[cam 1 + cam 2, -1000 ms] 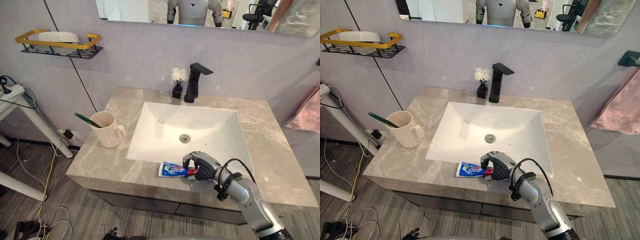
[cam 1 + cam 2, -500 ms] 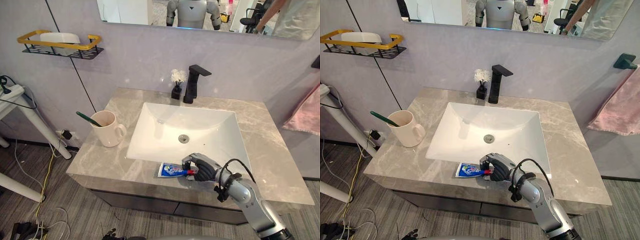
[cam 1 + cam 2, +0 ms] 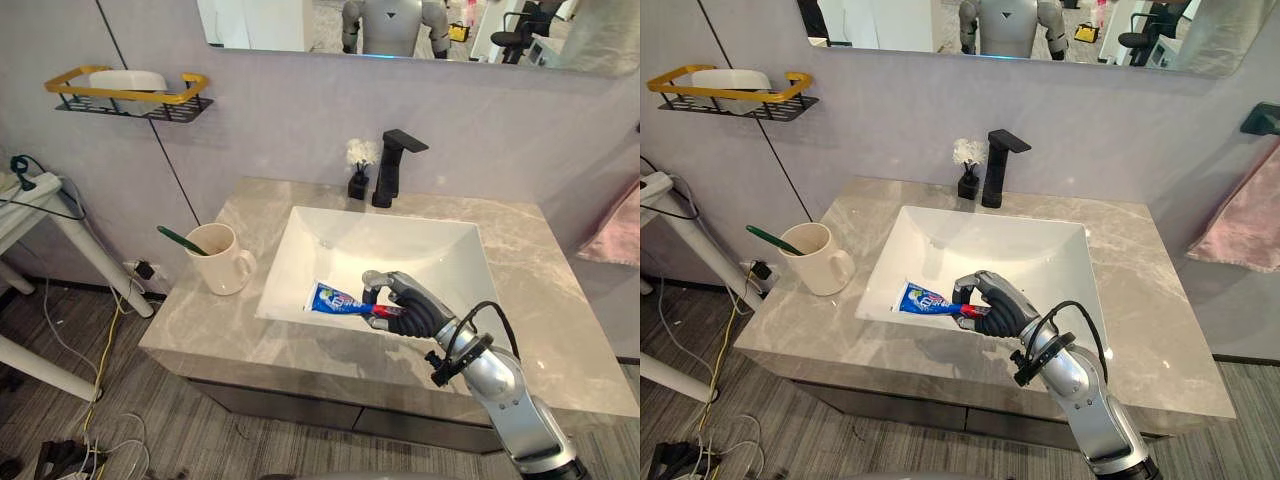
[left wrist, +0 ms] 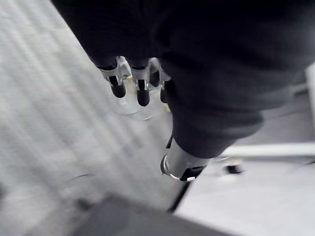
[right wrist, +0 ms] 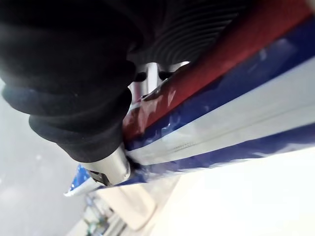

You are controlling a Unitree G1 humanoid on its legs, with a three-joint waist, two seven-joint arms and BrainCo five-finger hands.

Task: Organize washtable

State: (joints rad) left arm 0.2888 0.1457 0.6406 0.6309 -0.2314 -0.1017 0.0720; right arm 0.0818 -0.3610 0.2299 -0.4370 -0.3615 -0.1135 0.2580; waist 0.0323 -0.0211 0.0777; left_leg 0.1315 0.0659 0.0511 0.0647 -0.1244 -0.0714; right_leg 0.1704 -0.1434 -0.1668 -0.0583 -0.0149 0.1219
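Note:
A blue, white and red toothpaste tube [image 3: 335,298] hangs in the air over the front part of the white sink [image 3: 400,235]. My right hand [image 3: 412,306] is shut on its red end, fingers and thumb curled round it; the tube [image 5: 221,113] runs close along the hand in the right wrist view. A beige mug [image 3: 225,260] with a green toothbrush [image 3: 178,239] in it stands on the grey marble counter [image 3: 560,300], left of the sink. My left hand [image 4: 133,83] hangs over the floor with relaxed fingers, holding nothing.
A black faucet [image 3: 388,165] and a small black vase of white flowers [image 3: 357,172] stand behind the sink. A yellow-rimmed wall shelf [image 3: 125,92] with a white dish hangs at upper left. A pink towel [image 3: 615,225] hangs at the right.
My right hand has lifted the toothpaste tube off the counter's front edge and carried it up and left over the sink. The camera has shifted a little.

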